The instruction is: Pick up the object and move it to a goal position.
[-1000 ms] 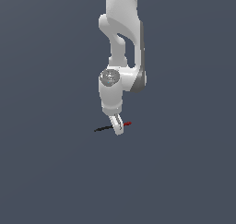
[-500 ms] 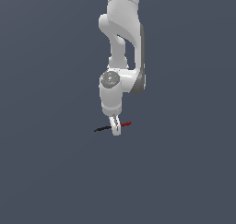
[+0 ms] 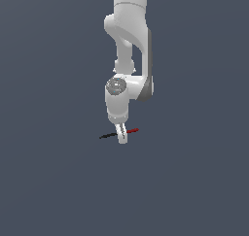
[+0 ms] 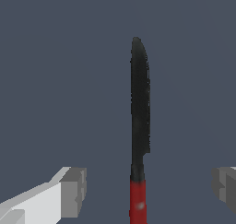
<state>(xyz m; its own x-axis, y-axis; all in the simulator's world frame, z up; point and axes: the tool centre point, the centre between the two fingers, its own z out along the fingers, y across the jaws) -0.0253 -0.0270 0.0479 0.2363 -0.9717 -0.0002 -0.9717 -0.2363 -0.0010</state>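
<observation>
- the white panda arm [image 3: 130,45] reaches straight down from the top of the exterior view, wrist bent low over a plain dark grey floor [image 3: 53,181].
- the gripper [image 3: 122,135] hangs at the knife [image 3: 119,133], its fingertips down at the level of the knife's middle.
- the knife lies flat on the floor, well away from any visible edge of it; in the exterior view its black blade [image 3: 108,136] points toward the exterior view's left and its red handle [image 3: 133,130] toward the exterior view's right, the handle end a little higher in the picture.
- in the wrist view the knife [image 4: 139,140] runs lengthwise between the two fingers, black blade [image 4: 139,108] with a rounded tip leading away, red handle [image 4: 138,202] nearest the camera.
- the pincer is spread: one grey pad [image 4: 73,191] sits well apart from the knife on one side, the other pad [image 4: 226,188] further off on the other, and neither touches it.
- the knife lies nearer the first pad than the second, so it is off centre in the gap.
</observation>
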